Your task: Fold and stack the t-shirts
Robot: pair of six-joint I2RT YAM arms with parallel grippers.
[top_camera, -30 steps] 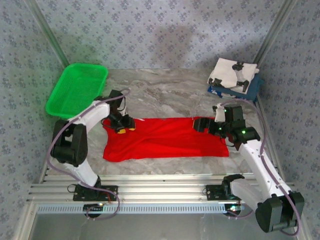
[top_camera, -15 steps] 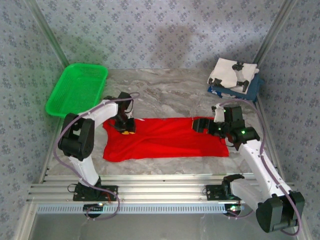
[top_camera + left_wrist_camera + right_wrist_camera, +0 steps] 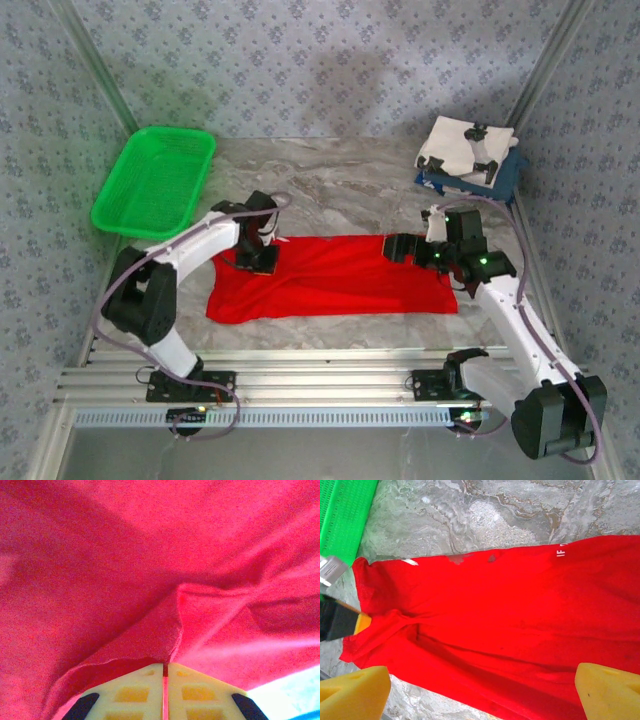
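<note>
**Reader:** What does the left pincer (image 3: 164, 667) hold?

**Legend:** Its jaws are pressed together on a raised ridge of the red t-shirt (image 3: 340, 282), near the garment's left end. The cloth tents up from the pads and drapes away on either side of them.

**Reader:** And the right pincer (image 3: 480, 695)?

**Legend:** It is spread wide and grips nothing. It hangs well above the shirt's opposite end, with red cloth lying flat below and between its fingers.

**Reader:** How is the step best carried out?

**Legend:** The step is judged to be a grasp ahead of a fold. The right pincer would do well to descend onto the edge beneath it and close firmly, matching its partner's grip. Both should then lift level and travel together, so the cloth carries over taut and untwisted. A thin pinch may slip, so a slow lift is advisable.

**Reader:** The surroundings?

**Legend:** A grey marbled table (image 3: 340, 180) carries the shirt. Beyond the right pincer, toward the far right corner, a white t-shirt (image 3: 462, 148) lies folded on a navy t-shirt (image 3: 506, 176). Beyond and to the left of the left pincer sits a green basket (image 3: 155, 180). Patterned grey walls (image 3: 330, 60) close three sides. An aluminium rail (image 3: 320, 385) runs behind both pincers, at the arms' bases.
</note>
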